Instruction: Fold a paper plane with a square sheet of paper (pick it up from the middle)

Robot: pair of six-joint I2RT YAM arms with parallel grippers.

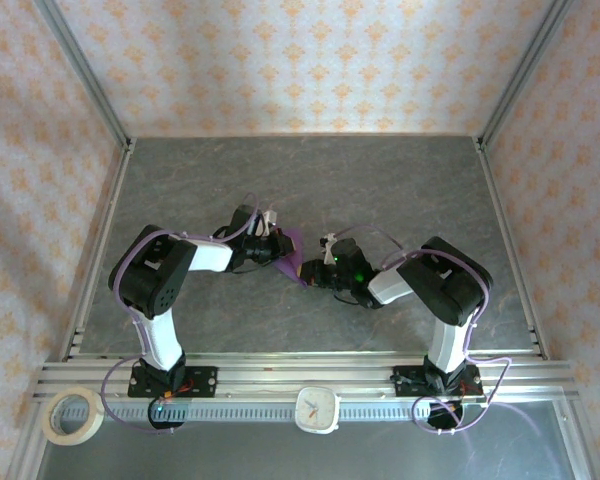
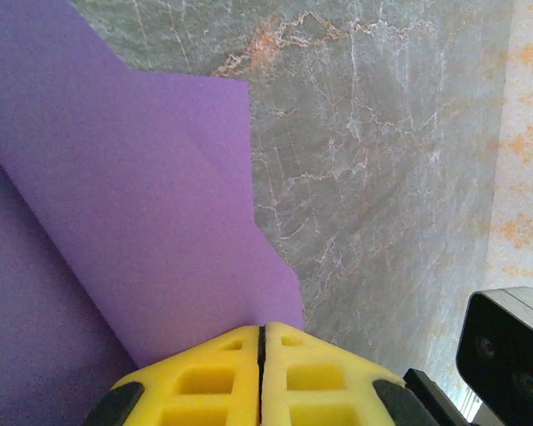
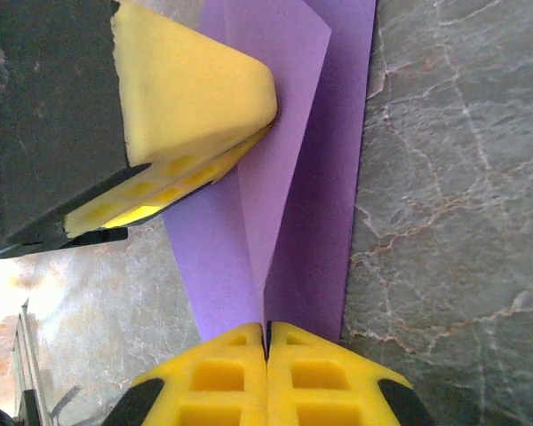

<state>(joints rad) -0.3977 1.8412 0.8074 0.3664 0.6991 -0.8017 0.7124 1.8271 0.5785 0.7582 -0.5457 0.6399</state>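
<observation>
The purple square sheet of paper (image 1: 294,256) is held off the table between the two arms, folded into overlapping layers with a lengthwise crease. My left gripper (image 1: 280,249) is shut on one edge of it; in the left wrist view the yellow pads (image 2: 204,382) meet at the gripper tip (image 2: 262,330) with the paper (image 2: 142,222) spreading away from them. My right gripper (image 1: 314,271) is shut on the opposite end, its tip (image 3: 267,327) pinching the crease of the paper (image 3: 293,177). The left gripper's yellow fingers (image 3: 191,84) press the sheet from the upper left.
The grey marbled table (image 1: 380,190) lies inside patterned walls with metal frame rails. A roll of tape (image 1: 72,416) and a small white clock (image 1: 318,408) sit on the front rail by the arm bases. The right arm's black camera (image 2: 511,346) pokes into the left wrist view.
</observation>
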